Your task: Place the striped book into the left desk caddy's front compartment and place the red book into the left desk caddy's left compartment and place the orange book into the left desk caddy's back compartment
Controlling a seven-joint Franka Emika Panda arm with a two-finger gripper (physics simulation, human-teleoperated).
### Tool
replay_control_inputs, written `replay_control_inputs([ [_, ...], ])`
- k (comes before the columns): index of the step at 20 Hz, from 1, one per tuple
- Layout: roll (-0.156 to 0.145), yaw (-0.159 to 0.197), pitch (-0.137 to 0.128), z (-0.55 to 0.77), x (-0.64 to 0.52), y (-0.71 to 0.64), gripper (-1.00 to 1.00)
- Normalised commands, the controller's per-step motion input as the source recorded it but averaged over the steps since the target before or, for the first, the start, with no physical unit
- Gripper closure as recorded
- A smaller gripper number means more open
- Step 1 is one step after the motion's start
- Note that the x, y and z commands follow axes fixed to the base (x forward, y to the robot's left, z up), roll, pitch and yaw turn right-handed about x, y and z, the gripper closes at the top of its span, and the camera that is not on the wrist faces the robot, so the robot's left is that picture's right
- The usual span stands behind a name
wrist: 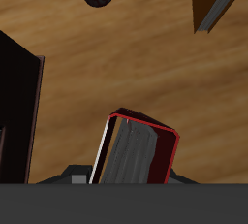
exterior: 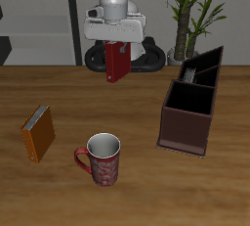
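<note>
The gripper (exterior: 116, 46) holds the red book (exterior: 117, 63) high above the table (exterior: 127, 113), far from the front edge. The left desk caddy (exterior: 190, 108) stands apart from it, and a striped book (exterior: 201, 70) seems already inside (only partly visible). The orange book (exterior: 39, 133) waits near the mug (exterior: 102, 158). I think the book must stay upright and be lined over the left compartment before lowering.
</note>
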Motion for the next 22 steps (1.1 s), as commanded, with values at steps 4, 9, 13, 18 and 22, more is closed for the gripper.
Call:
replay_control_inputs([
  [4, 0.001, -0.06, -0.049, -0.06, -0.3, 0.21, 1.0],
  [9, 0.096, 0.013, -0.009, -0.17, -0.34, 0.45, 1.0],
  [13, 0.034, 0.004, -0.006, -0.14, -0.21, 0.23, 1.0],
  [18, -0.007, -0.02, 0.013, -0.23, -0.12, 0.13, 1.0],
  [22, -0.009, -0.01, 0.014, -0.27, -0.13, 0.1, 1.0],
])
